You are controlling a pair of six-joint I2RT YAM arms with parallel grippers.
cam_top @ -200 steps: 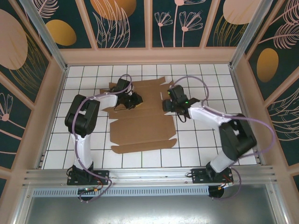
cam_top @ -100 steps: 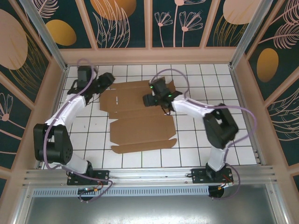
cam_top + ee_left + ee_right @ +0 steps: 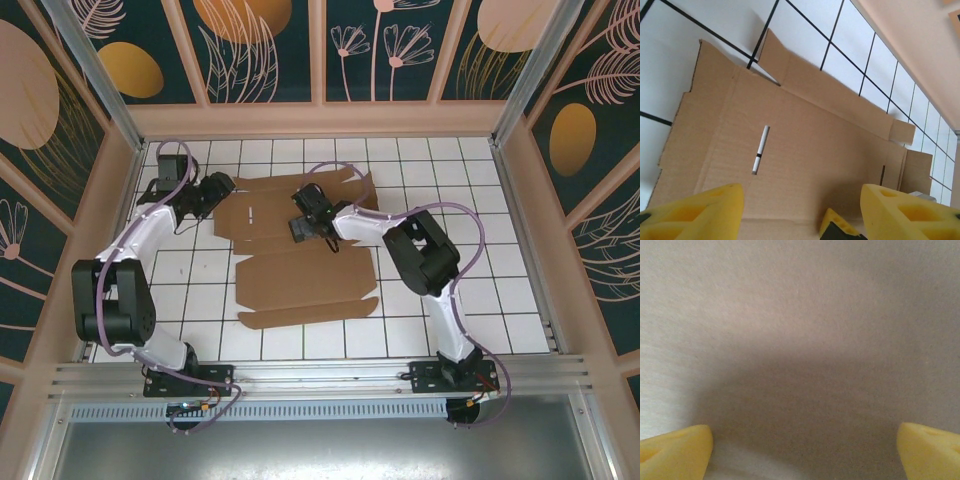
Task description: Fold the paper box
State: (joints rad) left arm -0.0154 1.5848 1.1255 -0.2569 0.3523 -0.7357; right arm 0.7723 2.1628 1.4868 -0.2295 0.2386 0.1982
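Observation:
The paper box point(image 3: 305, 270) is a flat brown die-cut cardboard sheet lying unfolded on the white tiled table, with a short slot point(image 3: 760, 149) in its back panel. My left gripper point(image 3: 220, 193) hovers at the sheet's back left edge, open, with nothing between its yellow fingers point(image 3: 695, 210); in the left wrist view the left gripper point(image 3: 802, 215) faces across the cardboard point(image 3: 805, 145). My right gripper point(image 3: 301, 220) is low over the sheet's back middle. In the right wrist view the right gripper point(image 3: 802, 452) stands wide open, very close to bare cardboard point(image 3: 800, 340).
A beige wall point(image 3: 320, 118) runs along the back of the table, with side walls left and right. White tiles point(image 3: 450, 190) lie free to the right of the sheet and in front of it point(image 3: 300, 340). A small flap point(image 3: 902, 132) stands up at the sheet's far end.
My left gripper has swung from over the sheet's middle out to its back left edge and opened. My right gripper has moved left over the sheet and opened wider.

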